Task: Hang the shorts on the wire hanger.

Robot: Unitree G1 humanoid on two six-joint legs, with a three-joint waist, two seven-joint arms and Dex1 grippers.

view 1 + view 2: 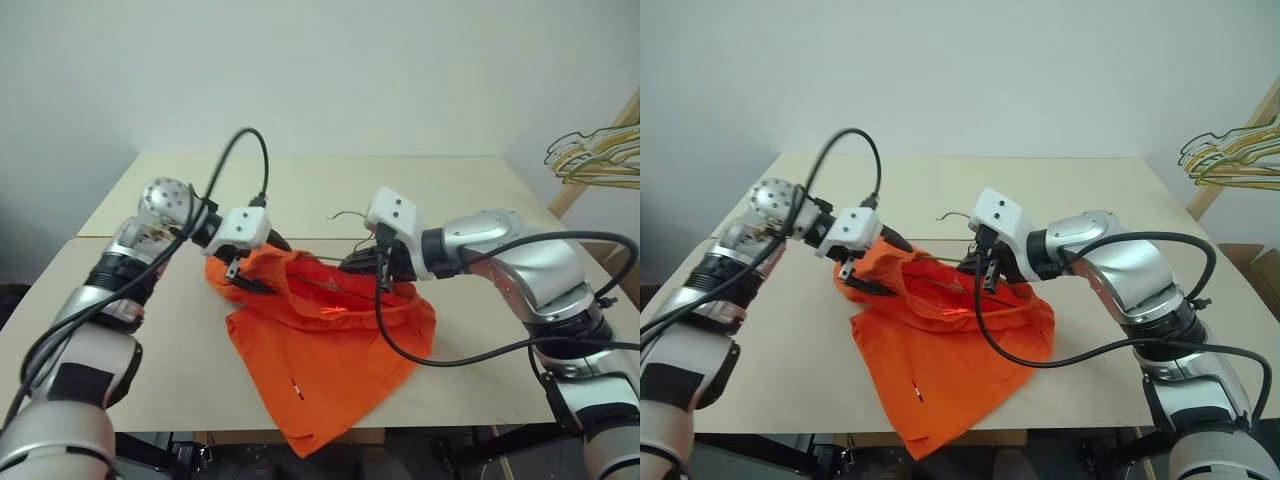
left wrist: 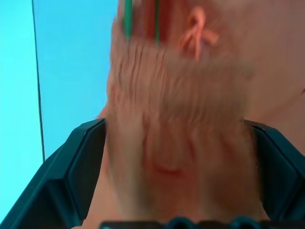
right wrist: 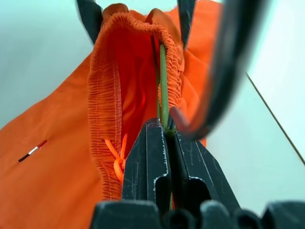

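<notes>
Right wrist view: crumpled orange shorts (image 3: 57,157)

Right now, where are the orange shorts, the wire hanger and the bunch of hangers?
shorts (image 1: 310,370): left eye view, on the flat orange fabric below the waistband.
wire hanger (image 3: 163,81): right wrist view, on the thin wire inside the waistband.
bunch of hangers (image 1: 600,158): left eye view, on the wires at the right edge.

A pale beige table (image 1: 480,190) before a plain wall; green and yellow hangers (image 1: 600,155) bunched at right.
</notes>
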